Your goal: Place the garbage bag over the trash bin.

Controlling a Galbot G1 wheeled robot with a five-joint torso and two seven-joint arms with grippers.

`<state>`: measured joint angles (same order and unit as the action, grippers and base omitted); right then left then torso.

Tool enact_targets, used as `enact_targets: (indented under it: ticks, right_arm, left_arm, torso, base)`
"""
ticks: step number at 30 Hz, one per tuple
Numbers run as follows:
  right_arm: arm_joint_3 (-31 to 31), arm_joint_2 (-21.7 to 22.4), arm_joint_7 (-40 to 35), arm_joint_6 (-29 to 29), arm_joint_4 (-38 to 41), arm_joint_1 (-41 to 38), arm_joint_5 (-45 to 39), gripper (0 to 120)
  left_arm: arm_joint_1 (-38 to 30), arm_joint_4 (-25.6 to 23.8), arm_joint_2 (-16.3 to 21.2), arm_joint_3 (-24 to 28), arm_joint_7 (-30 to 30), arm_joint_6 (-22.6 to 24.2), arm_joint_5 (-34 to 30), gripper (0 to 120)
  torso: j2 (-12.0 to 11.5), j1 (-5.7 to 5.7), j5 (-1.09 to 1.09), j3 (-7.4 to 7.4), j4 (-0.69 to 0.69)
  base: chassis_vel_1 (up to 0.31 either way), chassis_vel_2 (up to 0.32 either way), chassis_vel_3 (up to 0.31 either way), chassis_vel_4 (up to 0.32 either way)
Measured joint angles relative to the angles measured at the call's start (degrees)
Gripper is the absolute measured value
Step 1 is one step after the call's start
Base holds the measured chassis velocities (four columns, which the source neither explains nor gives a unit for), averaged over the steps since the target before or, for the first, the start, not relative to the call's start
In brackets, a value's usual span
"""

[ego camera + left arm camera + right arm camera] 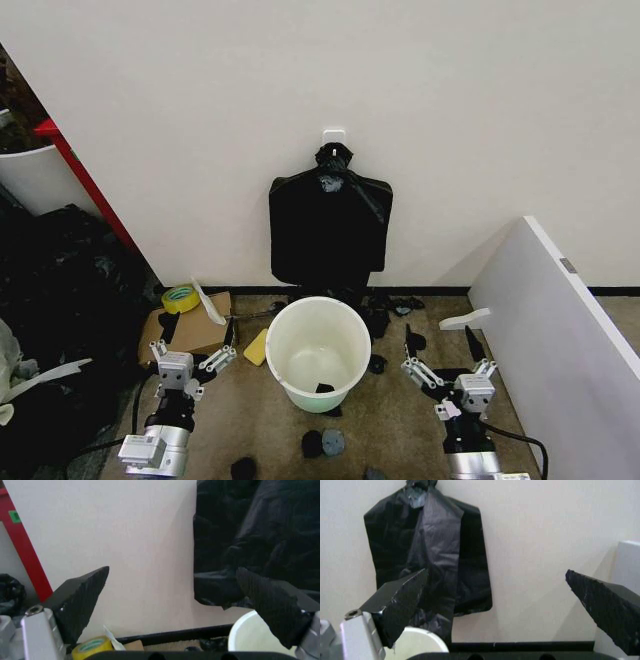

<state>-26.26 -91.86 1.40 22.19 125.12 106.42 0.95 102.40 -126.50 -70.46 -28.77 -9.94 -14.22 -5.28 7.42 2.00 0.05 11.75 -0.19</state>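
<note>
Held up on either side of the trash bin [318, 352], both arms idle well above the floor. Left gripper [193, 357]: fingers spread wide apart, nothing between them, touching nothing. In the left wrist view the same gripper [182, 603] shows two dark wedge-shaped fingertips [82, 600] well separated, with bare wall between. Right gripper [445, 362]: also fully spread, empty, hovering just off the bin's right side. Right wrist view confirms: gripper [520, 607] with pads far apart, wall and baseboard visible through the gap.

Trash bin stands upright on the floor near the wall, cream inside, pale green outside, no liner over its rim. A small black scrap lies at its bottom.

Black flat bundle [330, 230] hangs on the wall from a white hook [333, 133], knotted at top, directly behind and above the bin; lower edge reaches near the bin's far rim. Cannot tell whether a separate loose garbage bag is among it.

Yellow tape roll [180, 298] on cardboard [185, 328] left of the bin. White panel [560, 330] leans at right. Heap of black plastic [60, 300] at far left.
</note>
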Motion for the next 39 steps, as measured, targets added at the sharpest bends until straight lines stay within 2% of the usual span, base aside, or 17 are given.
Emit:
enact_targets:
  ticks: [12,23,27,29,36,37,39]
  right_arm:
    - [4.0,2.3,0.4,-2.9,-0.5,-2.1,-2.4,100]
    - [6.9,6.0,2.4,-5.9,-4.6,-9.6,-10.0,100]
    - [9.3,7.4,6.5,-7.4,-8.9,-17.5,-17.4,100]
    - [9.8,7.7,7.4,-8.3,-9.4,-19.0,-19.8,100]
    - [12.5,8.6,10.4,-15.5,-11.9,-30.1,-36.6,100]
    - [12.5,8.6,10.4,-15.5,-11.9,-30.1,-36.6,100]
    - [12.6,8.3,11.1,-18.3,-12.9,-33.7,-43.3,100]
  left_arm:
    - [1.6,-0.1,-1.3,0.3,0.7,-1.2,1.9,99]
    - [3.8,0.0,-1.2,-1.4,1.3,-3.1,1.8,98]
    - [4.9,0.3,-2.4,-1.5,1.3,-4.1,2.9,98]
    - [5.4,0.3,-2.8,-1.6,1.3,-4.5,3.6,98]
    - [9.1,-0.8,-5.0,-2.5,0.4,-5.8,5.1,98]
    - [9.1,-0.8,-5.0,-2.5,0.4,-5.8,5.1,98]
    - [9.6,-0.9,-5.8,-2.5,0.2,-6.0,5.6,98]
  torso:
    - [0.0,0.00,-0.01,0.00,0.00]
    - [0.0,0.00,0.00,0.00,0.01]
    - [0.0,0.00,-0.01,0.01,0.01]
    - [0.0,0.00,-0.01,0.01,0.01]
    - [0.0,0.00,0.00,0.01,0.01]
    - [0.0,0.00,0.00,0.01,0.01]
    - [0.0,0.00,0.00,0.01,0.01]
  base:
    - [0.000,0.000,0.000,0.000]
    - [0.000,0.000,0.000,0.000]
    - [0.000,0.000,0.000,0.000]
    - [0.000,0.000,0.000,0.000]
    - [0.000,0.000,0.000,0.000]
    - [0.000,0.000,0.000,0.000]
    - [0.000,0.000,0.000,0.000]
